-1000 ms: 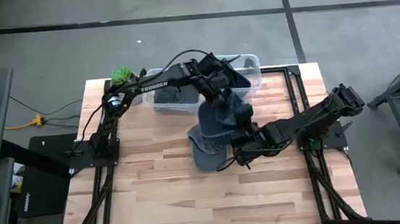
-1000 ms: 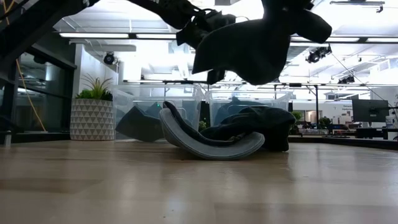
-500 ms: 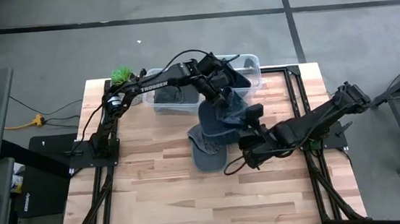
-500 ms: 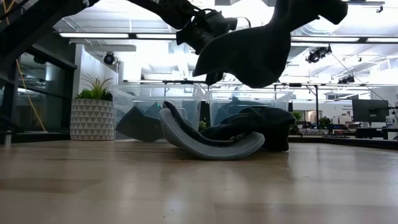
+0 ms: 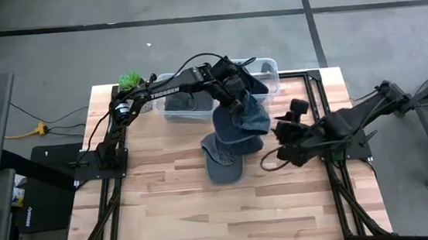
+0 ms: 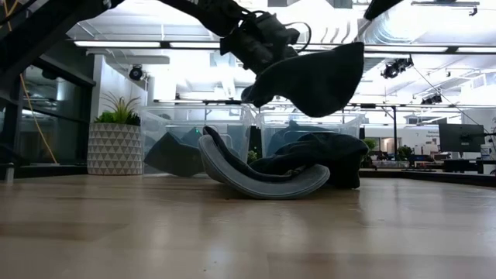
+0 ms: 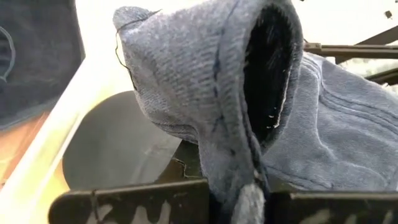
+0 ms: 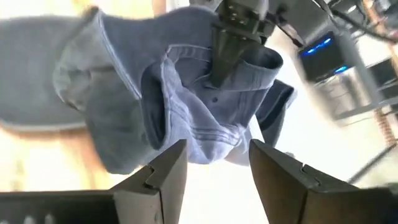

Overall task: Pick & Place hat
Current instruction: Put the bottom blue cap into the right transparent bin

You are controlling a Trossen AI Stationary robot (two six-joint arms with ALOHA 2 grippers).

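A blue-grey denim hat [image 5: 242, 122] hangs in the air from my left gripper [image 5: 234, 103], which is shut on it over the table's middle, just in front of the bins. It also shows in the low view [image 6: 314, 77] and the right wrist view [image 8: 199, 121]. My right gripper [image 5: 284, 140] is open and stands to the right of the hat, touching nothing; its two fingers are spread apart [image 8: 214, 171]. A grey cap [image 5: 221, 166] rests on its curved brim on the wood below the hanging hat. My left gripper pinches a bunched fold at the hat's upper edge [image 7: 239, 168] between its two fingers. The fingers [image 8: 225, 59] come from above, pointing down. The hat is lifted clear of the table and hangs slack below them.
Two clear plastic bins [image 5: 266, 75] stand at the table's far edge with dark items inside. A potted plant [image 5: 128, 81] sits at the far left corner. A dark hat crown lies against the grey brim [image 6: 263, 182]. Bare wood spans the near half [image 5: 207, 214].
My right gripper has drawn back from the hanging hat toward the table's right edge. The hat's right side, which was held higher, has dropped. It now hangs from my left gripper alone, which has kept still.
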